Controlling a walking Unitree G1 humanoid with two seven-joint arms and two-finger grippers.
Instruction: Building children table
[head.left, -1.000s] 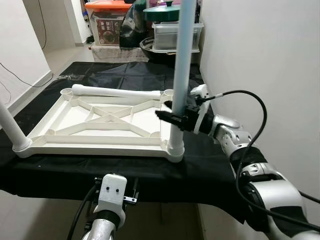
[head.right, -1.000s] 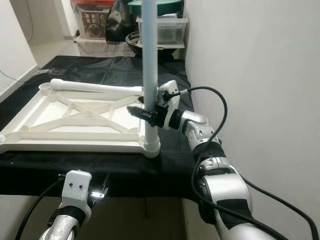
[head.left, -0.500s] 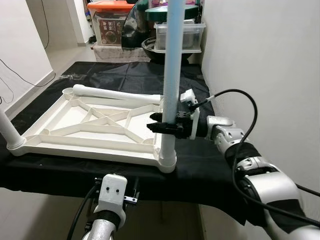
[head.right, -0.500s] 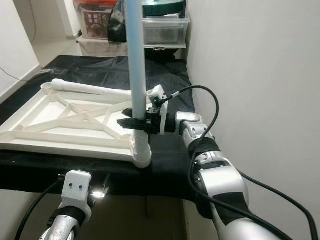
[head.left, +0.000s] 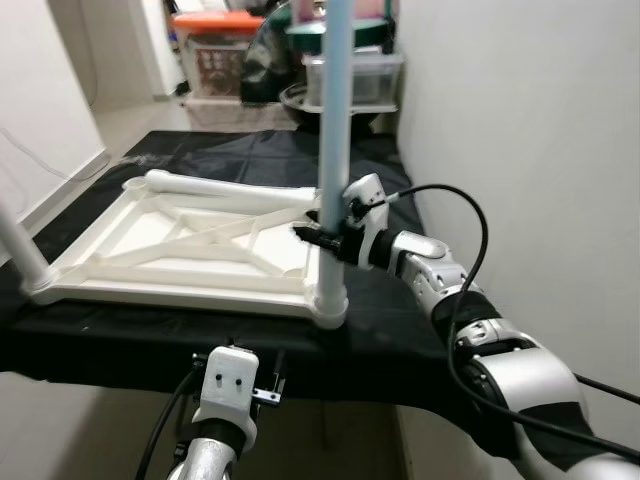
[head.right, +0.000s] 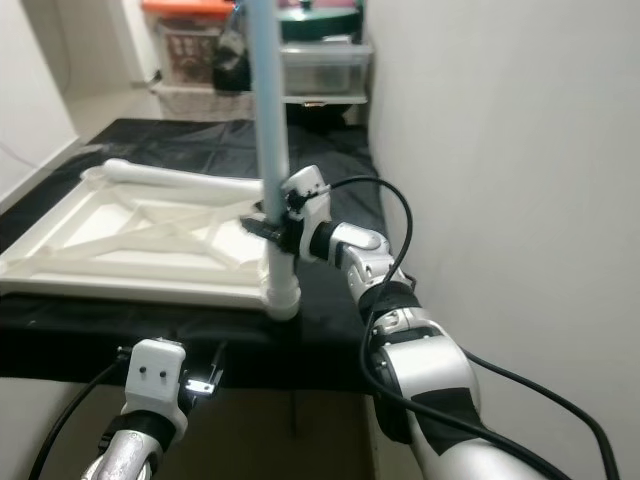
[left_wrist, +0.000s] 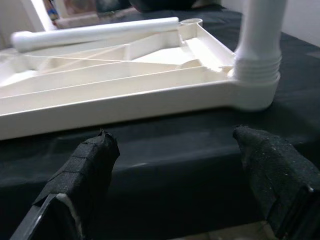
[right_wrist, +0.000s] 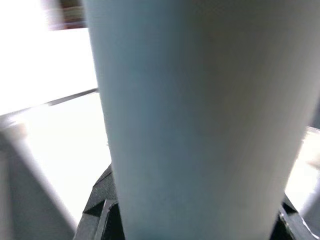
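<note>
The tabletop (head.left: 190, 245), inverted on the black-covered desk (head.left: 400, 330), has two legs fitted; the near-right corner leg (head.left: 335, 150) is clamped by the right gripper (head.left: 325, 238), one loose leg (head.left: 235, 185) remaining.

From my right wrist camera I see a pale blue-grey table leg (right_wrist: 200, 115) standing upright and very close to the lens, blurred. The right end effector (right_wrist: 195, 220) has its 2 black fingers (right_wrist: 102, 210) showing at either side of the leg's lower part, pressed against it. Behind the leg lies a bright white, washed-out surface (right_wrist: 55, 100) that I cannot make out clearly.
</note>
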